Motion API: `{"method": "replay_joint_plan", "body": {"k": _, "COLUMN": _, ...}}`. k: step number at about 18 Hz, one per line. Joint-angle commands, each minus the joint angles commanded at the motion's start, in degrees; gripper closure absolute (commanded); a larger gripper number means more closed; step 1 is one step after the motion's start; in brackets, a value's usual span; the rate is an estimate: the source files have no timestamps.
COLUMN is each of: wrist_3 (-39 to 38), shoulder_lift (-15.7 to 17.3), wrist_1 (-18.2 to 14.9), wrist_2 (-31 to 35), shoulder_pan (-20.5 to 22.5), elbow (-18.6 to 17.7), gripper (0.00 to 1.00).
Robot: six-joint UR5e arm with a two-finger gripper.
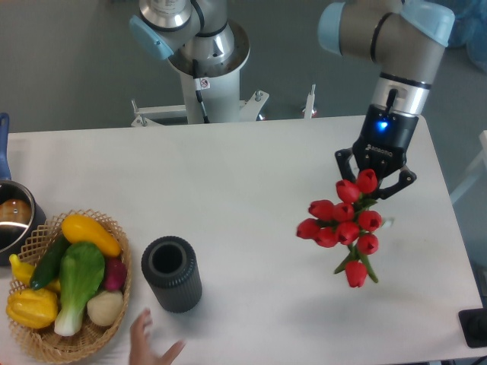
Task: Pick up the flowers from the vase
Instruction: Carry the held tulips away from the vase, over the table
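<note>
The flowers [344,226], a bunch of red tulip buds with green stems, hang over the right part of the white table. My gripper [376,176] points down just above them and is shut on the top of the bunch; the buds hide its fingertips. The vase [171,274], a short dark grey ribbed cylinder, stands upright with nothing in its mouth at the front left, far from the gripper.
A wicker basket [112,293] of vegetables sits at the front left beside the vase. A metal pot [14,220] is at the left edge. A person's hand [149,347] reaches in at the bottom edge just below the vase. The robot base [205,61] stands behind the table.
</note>
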Motion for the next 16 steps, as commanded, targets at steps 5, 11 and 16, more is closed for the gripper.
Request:
{"method": "replay_joint_plan", "body": {"k": 5, "wrist_3": 0.0, "shoulder_lift": -0.6, "wrist_1": -1.0, "wrist_2": 4.9, "shoulder_pan": -0.4, "elbow": 0.5, "gripper": 1.0}}
{"method": "replay_joint_plan", "body": {"k": 11, "wrist_3": 0.1, "shoulder_lift": -2.8, "wrist_1": -9.2, "wrist_2": 16.8, "shoulder_pan": -6.5, "elbow": 9.4, "gripper": 1.0}}
{"method": "replay_joint_plan", "body": {"k": 16, "wrist_3": -0.9, "shoulder_lift": -3.3, "wrist_1": -10.7, "wrist_2": 21.7, "shoulder_pan": -8.4, "elbow": 10.6, "gripper": 1.0}}
